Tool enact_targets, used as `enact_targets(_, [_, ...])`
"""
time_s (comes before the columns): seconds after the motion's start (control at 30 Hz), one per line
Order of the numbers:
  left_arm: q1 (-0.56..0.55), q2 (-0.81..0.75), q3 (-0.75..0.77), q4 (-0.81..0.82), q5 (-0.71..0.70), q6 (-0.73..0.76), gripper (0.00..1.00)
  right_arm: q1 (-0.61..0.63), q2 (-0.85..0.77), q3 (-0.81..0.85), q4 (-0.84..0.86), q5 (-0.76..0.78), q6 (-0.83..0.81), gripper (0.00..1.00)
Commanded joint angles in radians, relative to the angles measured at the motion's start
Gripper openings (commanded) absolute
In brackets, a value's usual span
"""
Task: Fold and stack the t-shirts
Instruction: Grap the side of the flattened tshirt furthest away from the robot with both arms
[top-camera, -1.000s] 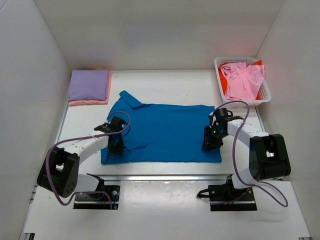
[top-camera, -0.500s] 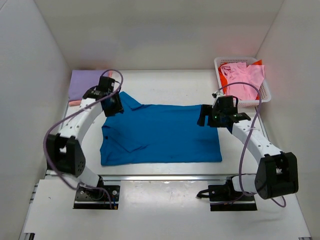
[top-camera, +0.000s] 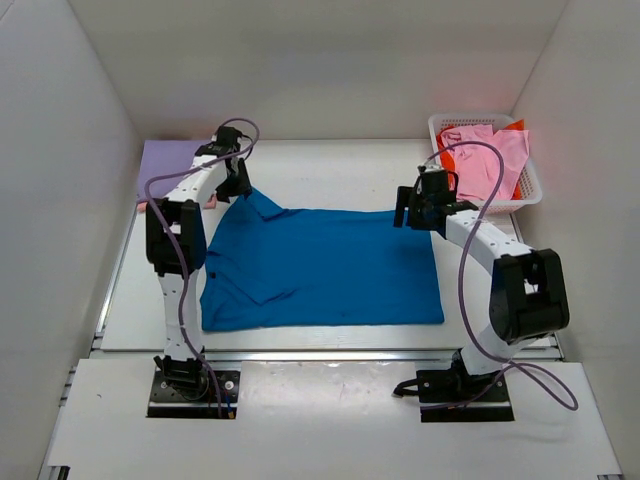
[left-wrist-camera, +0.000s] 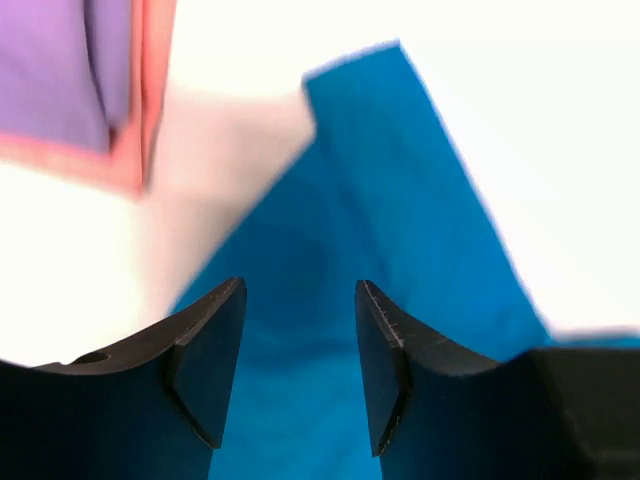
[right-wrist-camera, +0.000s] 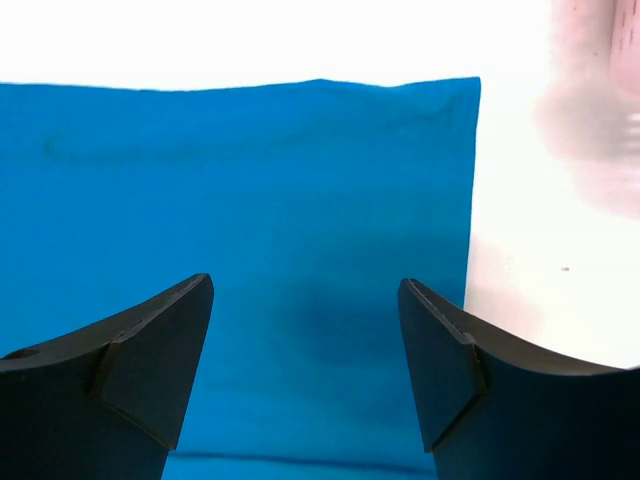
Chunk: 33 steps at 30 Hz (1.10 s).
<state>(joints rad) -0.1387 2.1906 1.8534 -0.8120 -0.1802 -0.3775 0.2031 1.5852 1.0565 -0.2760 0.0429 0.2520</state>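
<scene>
We see the bright blue shirt (top-camera: 320, 265) lying flat in the middle of the white table (top-camera: 340, 165), a sleeve at its far left. It is laid out as a broad rectangle. The left gripper (top-camera: 238, 182) hangs over that sleeve corner with its 2 fingers (left-wrist-camera: 205, 345) apart and nothing between them, only blue cloth beneath. They do not touch it. The right gripper (top-camera: 412, 212) is at the shirt's far right corner, fingers (right-wrist-camera: 150, 345) spread wide and empty. In the table's far left corner a folded lavender shirt (top-camera: 172, 166) rests on a salmon one (left-wrist-camera: 150, 90), whose edge shows beside it. At the far right, a white mesh basket (top-camera: 510, 203) holds a crumpled pink shirt (top-camera: 490, 160) and an orange-red one (top-camera: 516, 126).
</scene>
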Motion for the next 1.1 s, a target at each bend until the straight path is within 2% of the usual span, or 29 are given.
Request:
enact_targets(0.0, [0.014, 0.043, 0.118, -0.016, -0.059, 0.032, 0.59, -0.008, 0.027, 0.04, 0.047, 0.029, 0.01, 0.72])
enact_targets(0.17, [0.053, 0.136, 0.231, -0.056, -0.042, 0.028, 0.55, -0.021, 0.059, 0.042, 0.058, 0.02, 0.013, 0.71])
enact_targets(0.3, [0.065, 0.202, 0.268, -0.084, -0.012, 0.035, 0.47, -0.021, 0.073, 0.048, 0.061, 0.017, 0.02, 0.69])
enact_targets(0.37, [0.06, 0.218, 0.274, -0.096, 0.002, 0.045, 0.47, -0.027, 0.091, 0.051, 0.048, 0.017, 0.02, 0.69])
enact_targets(0.6, [0.044, 0.215, 0.215, -0.076, 0.031, 0.052, 0.59, -0.024, 0.127, 0.083, 0.041, 0.017, 0.024, 0.7])
enact_targets(0.77, [0.051, 0.201, 0.173, -0.07, 0.062, 0.043, 0.6, -0.022, 0.137, 0.091, 0.037, 0.006, 0.027, 0.69])
enact_targets(0.83, [0.053, 0.204, 0.176, -0.072, 0.065, 0.045, 0.56, -0.018, 0.144, 0.1, 0.021, 0.009, 0.024, 0.69])
enact_targets(0.9, [0.047, 0.201, 0.173, -0.072, 0.067, 0.045, 0.4, -0.028, 0.147, 0.105, 0.032, 0.006, 0.026, 0.7])
enact_targets(0.97, [0.05, 0.196, 0.178, -0.078, 0.05, 0.035, 0.29, -0.025, 0.157, 0.114, 0.021, 0.008, 0.02, 0.7])
enact_targets(1.03, [0.048, 0.186, 0.168, -0.072, 0.048, 0.028, 0.33, -0.024, 0.157, 0.121, 0.02, 0.008, 0.02, 0.7])
enact_targets(1.07, [0.05, 0.17, 0.159, -0.061, 0.051, 0.02, 0.44, -0.025, 0.163, 0.123, 0.02, 0.006, 0.02, 0.7])
